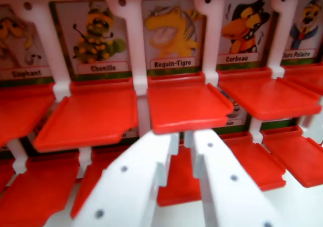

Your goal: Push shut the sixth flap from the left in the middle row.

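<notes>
1. Flap material looks like thin, rigid red plastic: light, stiff and smooth, hinged at its far edge under a picture card. It should swing with a gentle push instead of needing a grip; the glossy face could let a tip slide off.

2. Which flap counts as sixth from the left cannot be settled from the wrist view, since the row runs off both sides. My judgement is that the target is the flap under the Requin-Tigre card (175,33), as the claw is lined up with it.

3. That flap (187,106) lies open and roughly level, its free near edge towards the camera, with raised lips along its right side. Its neighbours are the flap under the Chenille card (91,117) to the left and the flap under the Corbeau card (267,96) to the right.

4. The claw (182,141) is white, with its two jaws nearly together and only a narrow gap between the tips; it has hold of nothing.

5. The tips sit just near of, and slightly below, the flap's free edge, close to its middle. Whether they touch it I cannot tell.

6. Best contact is probably the underside or front lip near the centre, pressing up and away so the flap pivots without twisting the white frame (139,50).
</notes>
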{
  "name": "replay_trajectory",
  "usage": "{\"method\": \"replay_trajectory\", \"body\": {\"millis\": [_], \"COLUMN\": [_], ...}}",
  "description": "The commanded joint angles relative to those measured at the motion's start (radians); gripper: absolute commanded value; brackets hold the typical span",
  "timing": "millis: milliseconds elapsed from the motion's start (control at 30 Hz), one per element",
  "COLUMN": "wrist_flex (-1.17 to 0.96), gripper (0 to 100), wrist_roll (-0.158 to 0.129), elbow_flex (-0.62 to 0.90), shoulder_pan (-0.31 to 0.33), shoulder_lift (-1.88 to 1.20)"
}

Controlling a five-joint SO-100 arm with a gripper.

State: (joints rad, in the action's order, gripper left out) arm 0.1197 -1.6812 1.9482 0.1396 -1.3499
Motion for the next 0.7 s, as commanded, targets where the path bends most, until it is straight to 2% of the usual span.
{"method": "replay_trajectory", "body": {"millis": [0,567,667], "wrist_flex": [0.026,0.041,0.043], "gripper": [0,0,0], "wrist_roll": [-0.005,-0.009,-0.003], "elbow_flex": [-0.112,-0.215,-0.229], "shoulder_pan": [-0.009,-0.003,-0.002], "shoulder_lift": [-0.005,0.094,0.094]}}
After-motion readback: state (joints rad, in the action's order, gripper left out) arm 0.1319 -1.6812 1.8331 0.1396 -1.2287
